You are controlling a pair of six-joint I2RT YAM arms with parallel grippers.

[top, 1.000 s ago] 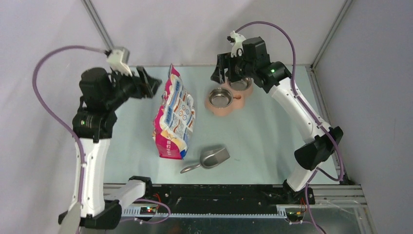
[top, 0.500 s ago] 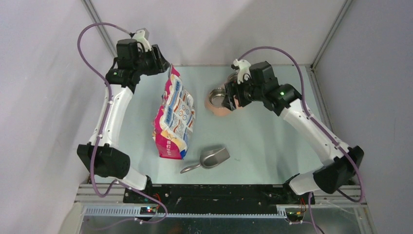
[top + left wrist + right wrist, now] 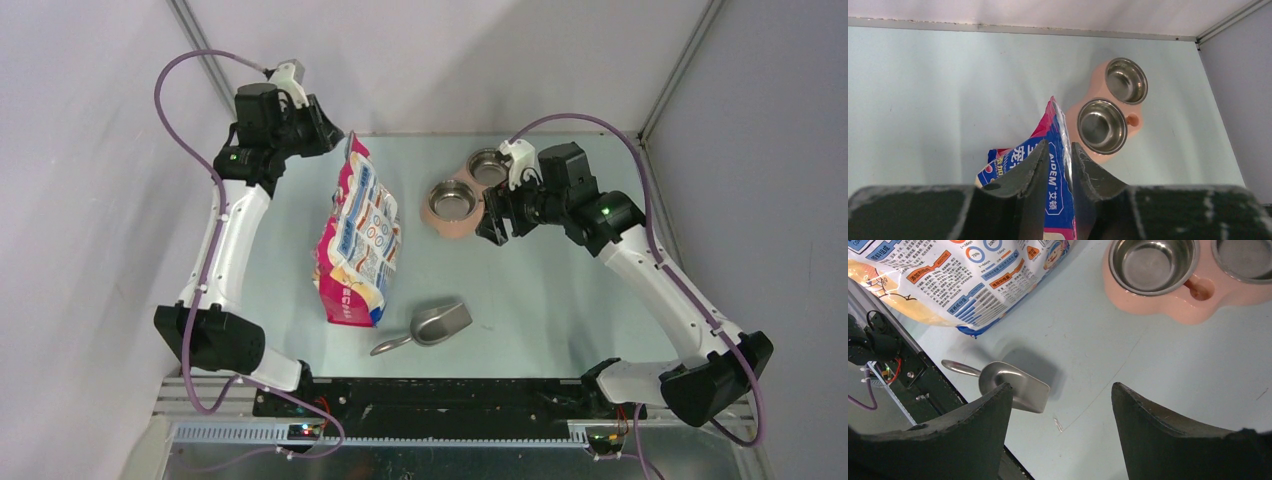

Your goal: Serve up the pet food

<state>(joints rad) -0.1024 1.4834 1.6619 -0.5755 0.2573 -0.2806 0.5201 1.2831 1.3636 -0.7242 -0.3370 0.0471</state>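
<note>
No pet food shows in any view. The pink, white and blue printed bag [image 3: 358,240] stands upright left of centre, its top corner at the back. My left gripper [image 3: 335,140] is at that corner. In the left wrist view its fingers are nearly closed at the bag's top edge [image 3: 1055,125], but the left gripper [image 3: 1059,144] is not shut on it. The grey metal scoop [image 3: 430,325] lies on the table in front of the bag. My right gripper [image 3: 490,225] hangs open beside the feeder, and the right gripper [image 3: 1061,386] has nothing between its fingers; the scoop [image 3: 1015,385] lies below it.
A pink double feeder [image 3: 440,218] with two empty steel bowls stands at the back centre, and its pink base [image 3: 1198,305] shows in the right wrist view. One bowl [image 3: 1101,126] sits just beyond the bag. Grey walls close the table [image 3: 540,300] at the back and sides.
The left arm swung to the back and its jaws closed from wide to nearly shut at the bag's top corner. The right arm moved from above the bowls toward the right and the front, still open.
</note>
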